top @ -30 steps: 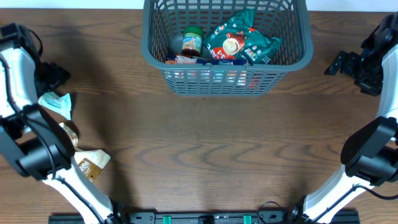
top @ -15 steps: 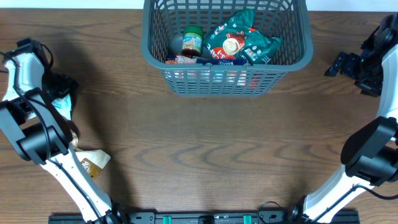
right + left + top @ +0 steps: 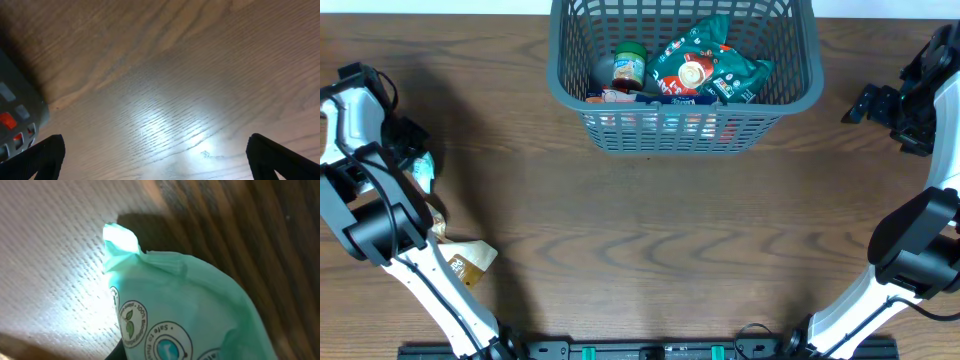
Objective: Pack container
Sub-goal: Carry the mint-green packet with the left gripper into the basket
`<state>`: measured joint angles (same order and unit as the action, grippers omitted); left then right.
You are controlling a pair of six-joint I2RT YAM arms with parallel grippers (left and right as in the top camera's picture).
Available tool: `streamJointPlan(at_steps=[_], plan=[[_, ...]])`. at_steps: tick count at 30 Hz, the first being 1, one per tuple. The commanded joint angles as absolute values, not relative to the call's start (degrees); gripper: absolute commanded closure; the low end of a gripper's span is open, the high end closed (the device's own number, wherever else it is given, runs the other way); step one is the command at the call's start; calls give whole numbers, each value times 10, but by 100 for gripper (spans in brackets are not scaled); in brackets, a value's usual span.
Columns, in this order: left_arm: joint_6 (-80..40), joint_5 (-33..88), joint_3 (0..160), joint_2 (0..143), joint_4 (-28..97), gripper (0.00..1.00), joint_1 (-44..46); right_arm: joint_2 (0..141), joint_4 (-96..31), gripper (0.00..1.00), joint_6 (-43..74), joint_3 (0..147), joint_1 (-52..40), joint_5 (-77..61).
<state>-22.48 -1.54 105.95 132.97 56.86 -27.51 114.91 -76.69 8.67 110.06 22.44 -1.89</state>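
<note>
container (image 3: 685, 128) set at the rear edge, mid-worktop (image 3: 650, 240), long axis run left to right, mouth up, left fingers (image 3: 412, 141) nearly closed at the left edge, gripping mint packet (image 3: 190, 315), right fingers (image 3: 45, 155) near its right end, parted wide, empty

Soft overhead light lays faint shadows beside the container (image 3: 620, 130) and along the left edge of the table (image 3: 640, 240), while both wrist views show white glare and the left one a blurred mint packet (image 3: 190, 310).
</note>
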Motion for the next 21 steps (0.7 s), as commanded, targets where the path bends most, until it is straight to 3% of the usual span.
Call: streamJointPlan(at_steps=[1, 9, 14, 21], plan=[[-224, 55, 1068, 1320, 590, 94, -272, 1154, -769, 1, 81, 1097, 225, -15], [-150, 80, 1123, 1169, 608, 94, -230, 1154, -774, 1, 80, 1097, 224, -15], [-70, 80, 1197, 1057, 606, 94, -158, 1154, -775, 1, 81, 1097, 223, -15], [193, 80, 1271, 999, 557, 94, 12, 1154, -783, 1, 65, 1097, 222, -15]])
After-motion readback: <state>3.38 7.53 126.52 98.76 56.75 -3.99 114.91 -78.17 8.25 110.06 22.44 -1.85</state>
